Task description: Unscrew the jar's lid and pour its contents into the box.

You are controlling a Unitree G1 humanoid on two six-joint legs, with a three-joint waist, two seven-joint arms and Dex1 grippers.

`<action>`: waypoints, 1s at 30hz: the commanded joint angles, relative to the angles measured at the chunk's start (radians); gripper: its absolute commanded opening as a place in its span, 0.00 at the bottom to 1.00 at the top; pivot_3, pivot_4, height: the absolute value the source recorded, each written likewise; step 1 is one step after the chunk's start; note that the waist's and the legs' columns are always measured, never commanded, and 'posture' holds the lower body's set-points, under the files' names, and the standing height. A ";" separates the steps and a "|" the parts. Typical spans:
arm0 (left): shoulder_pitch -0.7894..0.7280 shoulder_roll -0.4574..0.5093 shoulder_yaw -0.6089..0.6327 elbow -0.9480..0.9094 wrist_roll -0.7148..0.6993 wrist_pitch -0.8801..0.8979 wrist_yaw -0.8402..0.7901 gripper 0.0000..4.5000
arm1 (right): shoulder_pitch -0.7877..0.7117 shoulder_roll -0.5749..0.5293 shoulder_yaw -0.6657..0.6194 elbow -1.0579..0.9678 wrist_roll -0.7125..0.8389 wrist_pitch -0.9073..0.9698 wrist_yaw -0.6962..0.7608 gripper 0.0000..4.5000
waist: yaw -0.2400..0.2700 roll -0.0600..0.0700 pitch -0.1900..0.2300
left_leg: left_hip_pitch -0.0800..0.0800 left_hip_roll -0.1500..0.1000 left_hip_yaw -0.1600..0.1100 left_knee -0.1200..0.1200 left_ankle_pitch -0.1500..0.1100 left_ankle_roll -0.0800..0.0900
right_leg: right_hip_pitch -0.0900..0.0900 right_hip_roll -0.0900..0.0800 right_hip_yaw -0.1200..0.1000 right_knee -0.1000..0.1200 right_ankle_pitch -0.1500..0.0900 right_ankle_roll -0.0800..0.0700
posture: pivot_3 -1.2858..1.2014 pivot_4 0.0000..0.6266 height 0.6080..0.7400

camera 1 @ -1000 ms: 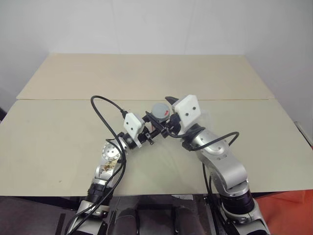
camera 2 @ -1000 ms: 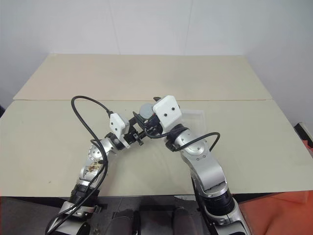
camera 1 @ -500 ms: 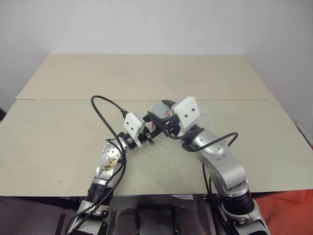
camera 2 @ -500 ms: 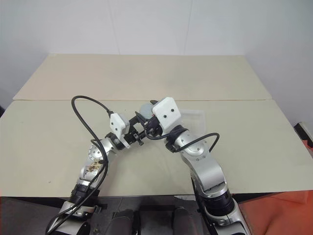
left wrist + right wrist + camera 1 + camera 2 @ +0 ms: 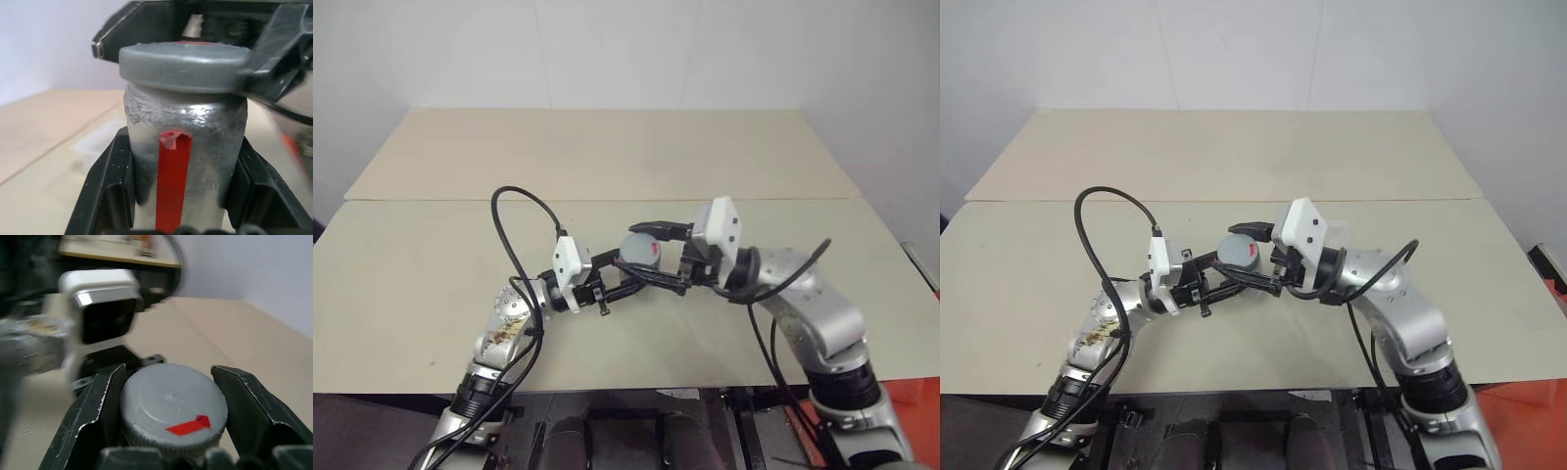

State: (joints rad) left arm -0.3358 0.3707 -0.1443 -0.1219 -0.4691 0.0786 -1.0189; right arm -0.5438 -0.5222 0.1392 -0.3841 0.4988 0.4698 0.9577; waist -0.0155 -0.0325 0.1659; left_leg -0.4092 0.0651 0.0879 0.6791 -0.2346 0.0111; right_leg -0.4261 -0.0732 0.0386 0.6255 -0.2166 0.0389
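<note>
Left wrist view: the jar (image 5: 186, 147) is clamped at frame centre by the left gripper (image 5: 178, 196); the lid (image 5: 173, 406) is pinched by the right gripper (image 5: 171, 401).

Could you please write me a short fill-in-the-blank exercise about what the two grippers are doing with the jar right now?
1. The left gripper is shut on the body of the ____.
2. The right gripper is shut on the grey ____.
3. The strip of tape running down the jar's side is ____ in colour.
4. The lid is ____ the jar, not yet removed.

Missing words: jar; lid; red; on
</note>
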 commanded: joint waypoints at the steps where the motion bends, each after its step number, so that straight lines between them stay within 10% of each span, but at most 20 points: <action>1: -0.012 0.034 0.010 -0.094 -0.085 0.049 -0.080 0.43 | -0.071 -0.052 -0.035 0.133 0.071 -0.061 0.226 0.62 | 0.001 0.000 0.000 | 0.000 0.000 0.000 0.000 0.000 0.000 | 0.000 0.000 0.000 0.000 0.000 0.000 | 0.52 0.24 1.00; 12: -0.013 0.014 0.004 -0.098 -0.069 0.055 -0.080 0.43 | -0.222 -0.008 0.039 0.430 0.014 -0.296 0.536 0.62 | 0.003 0.000 0.000 | 0.000 0.000 0.000 0.000 0.000 0.000 | 0.000 0.001 0.000 0.000 0.000 0.000 | 0.52 0.24 1.00; 15: -0.006 0.010 0.005 -0.093 -0.052 0.045 -0.071 0.43 | -0.231 -0.007 0.030 0.451 0.000 -0.312 0.519 0.62 | 0.004 0.000 0.000 | 0.000 0.000 0.000 0.000 0.000 0.000 | 0.000 0.000 0.000 0.000 0.000 0.000 | 0.52 0.24 1.00; 21: 0.005 0.005 -0.001 -0.074 -0.024 0.030 -0.064 0.43 | -0.204 -0.056 -0.039 0.368 0.036 -0.248 0.451 1.00 | 0.007 0.000 0.000 | -0.001 0.000 0.000 0.000 0.000 0.000 | 0.000 0.000 0.000 0.000 0.000 0.000 | 0.52 0.24 1.00; 30: -0.031 -0.002 -0.005 -0.014 0.010 0.016 -0.044 0.43 | -0.032 -0.106 -0.166 0.039 0.068 -0.214 0.247 1.00 | 0.011 0.000 0.000 | -0.001 0.000 0.000 0.000 0.000 0.000 | 0.000 0.000 0.000 0.000 0.000 0.000 | 0.52 0.24 1.00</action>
State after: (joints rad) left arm -0.3569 0.3652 -0.1522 -0.1562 -0.4856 0.0956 -1.0763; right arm -0.5827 -0.6365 0.0236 -0.2450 0.5250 0.2537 1.2608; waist -0.0047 -0.0322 0.1662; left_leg -0.4099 0.0649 0.0881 0.6793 -0.2346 0.0109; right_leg -0.4265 -0.0733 0.0385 0.6259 -0.2166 0.0389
